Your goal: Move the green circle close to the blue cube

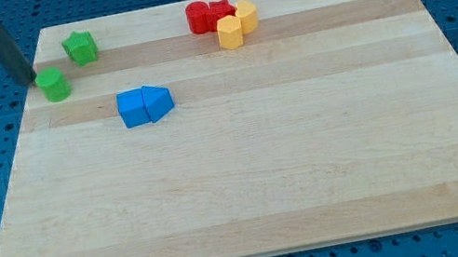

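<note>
The green circle (54, 85) lies near the board's upper left. My tip (29, 81) rests just at its left side, touching or nearly touching it. The rod slants up toward the view's top left. The blue cube (132, 109) lies to the right of and below the green circle, with a blue triangular block (159, 101) touching its right side. A gap of bare wood separates the green circle from the blue cube.
A green star block (81, 48) lies up and right of the green circle. Two red blocks (207, 15) and two yellow blocks (237, 24) cluster at the top middle. The wooden board (255, 171) rests on a blue perforated table.
</note>
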### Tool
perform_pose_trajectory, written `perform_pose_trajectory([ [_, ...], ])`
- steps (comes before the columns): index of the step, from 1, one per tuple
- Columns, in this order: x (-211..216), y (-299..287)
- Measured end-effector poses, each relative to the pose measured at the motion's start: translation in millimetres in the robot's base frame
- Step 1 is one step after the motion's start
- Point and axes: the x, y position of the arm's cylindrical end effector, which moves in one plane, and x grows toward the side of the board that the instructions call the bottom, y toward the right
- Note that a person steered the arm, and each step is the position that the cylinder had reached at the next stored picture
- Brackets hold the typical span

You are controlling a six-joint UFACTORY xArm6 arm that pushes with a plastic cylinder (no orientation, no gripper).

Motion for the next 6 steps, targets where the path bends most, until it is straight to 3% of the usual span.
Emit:
perform_pose_trajectory([
  [1, 40.9, 84.3],
  [2, 47.7, 88.2],
  [3, 22.9, 35.6],
  [4, -13.3, 60.6],
  [5, 9.3, 143.8],
  [6, -14.2, 127.0],
])
